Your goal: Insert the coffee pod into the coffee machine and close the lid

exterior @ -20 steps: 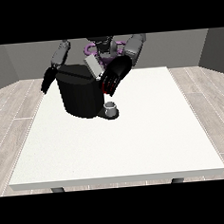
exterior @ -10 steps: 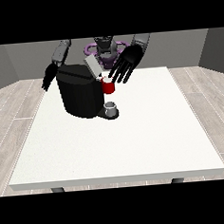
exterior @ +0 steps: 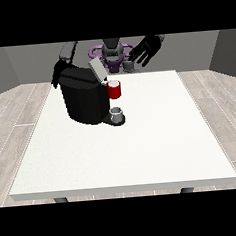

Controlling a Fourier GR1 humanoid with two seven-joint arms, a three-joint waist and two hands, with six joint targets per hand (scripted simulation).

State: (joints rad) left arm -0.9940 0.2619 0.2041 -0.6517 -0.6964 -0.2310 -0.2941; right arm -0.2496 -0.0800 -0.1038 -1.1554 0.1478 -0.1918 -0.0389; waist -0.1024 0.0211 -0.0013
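Front view: one table [exterior: 143, 153], white, with one black coffee machine [exterior: 86, 100] on its far-left part. The machine's lid [exterior: 97, 70] is one grey flap, raised and tilted up from the top of the body toward the view's left. One red thing at the machine [exterior: 115, 89] sits on the side facing the view's right, upright, just under the lid's hinge end. Below it, one small grey thing [exterior: 116, 111] stands on the machine's dark base plate; whether it is the pod cannot be told, nor which way it points.

Two hands show. The hand at the view's right [exterior: 144, 51] is raised above the table's far edge, well apart from the machine, fingers spread and straight, holding nothing. The hand at the view's left [exterior: 56, 77] is behind the machine's upper corner, mostly hidden; how its fingers lie cannot be told.
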